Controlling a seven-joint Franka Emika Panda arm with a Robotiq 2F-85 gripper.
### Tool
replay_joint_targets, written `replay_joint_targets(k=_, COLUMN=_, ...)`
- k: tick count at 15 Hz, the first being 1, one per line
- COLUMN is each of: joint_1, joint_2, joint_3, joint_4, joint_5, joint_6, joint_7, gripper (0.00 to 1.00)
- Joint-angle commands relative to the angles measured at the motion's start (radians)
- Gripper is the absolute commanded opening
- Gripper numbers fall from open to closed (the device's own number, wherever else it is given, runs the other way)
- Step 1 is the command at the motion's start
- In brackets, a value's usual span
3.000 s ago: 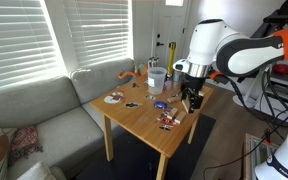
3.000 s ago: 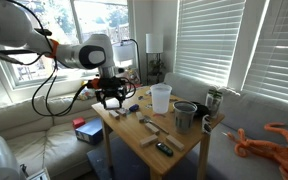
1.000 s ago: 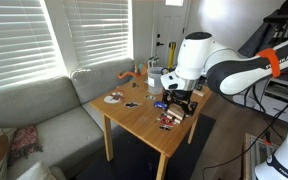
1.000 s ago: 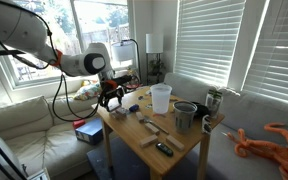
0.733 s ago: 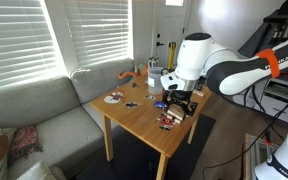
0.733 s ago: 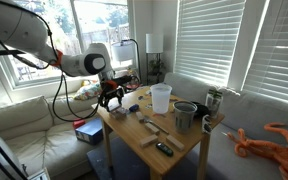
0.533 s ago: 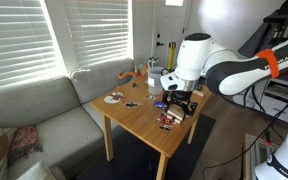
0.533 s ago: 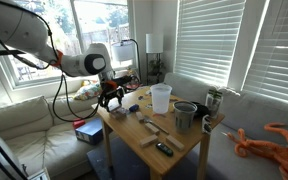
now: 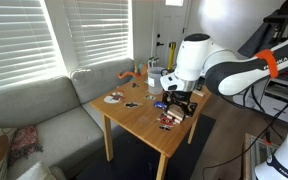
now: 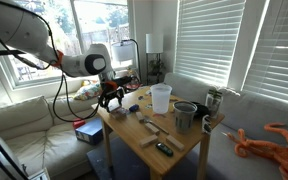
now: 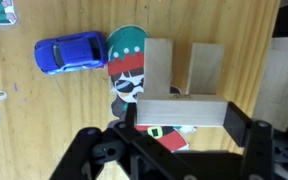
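In the wrist view my gripper (image 11: 182, 128) is shut on a pale wooden block (image 11: 179, 111), held lengthwise between the two black fingers. Two more wooden blocks (image 11: 206, 68) lie side by side on the table just beyond it. A flat figure (image 11: 129, 62) lies under and left of them, with a blue toy car (image 11: 72, 53) further left. In both exterior views the gripper (image 9: 182, 101) (image 10: 109, 96) is low over the wooden table (image 9: 134, 118) (image 10: 179, 140), near its edge.
A clear plastic cup (image 10: 161, 97), a metal mug (image 10: 185, 115) and small items stand on the table. An orange plush octopus (image 10: 274, 140) lies on the grey sofa (image 9: 44, 110). A red and blue box (image 10: 86, 130) lies on a white couch. Window blinds are behind.
Since three seconds ago the arm has bent down lower over the table near the blocks. Over the last second nothing has visibly moved.
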Motion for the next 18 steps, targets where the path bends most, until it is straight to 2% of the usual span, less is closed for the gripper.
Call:
replay_joint_targets(k=1, joint_1=-0.01, joint_2=0.021, joint_3=0.005, joint_4=0.029, joint_5=0.007, joint_6=-0.025, joint_7=-0.017, gripper=0.96)
replay_joint_targets(k=3, joint_1=-0.01, joint_2=0.023, joint_3=0.004, joint_4=0.031, joint_5=0.011, joint_6=-0.029, joint_7=-0.023, gripper=1.0)
replay_joint_targets(k=8, joint_1=-0.014, joint_2=0.004, joint_3=0.002, joint_4=0.028, joint_5=0.008, joint_6=-0.036, joint_7=-0.016, gripper=1.0)
replay_joint_targets(k=12, joint_1=-0.045, joint_2=-0.07, joint_3=-0.017, joint_4=0.006, joint_5=-0.009, joint_6=-0.057, joint_7=0.011, gripper=1.0)
replay_joint_targets(k=18, joint_1=-0.124, joint_2=-0.242, joint_3=-0.065, joint_4=-0.068, joint_5=-0.019, joint_6=-0.18, joint_7=0.136, gripper=1.0)
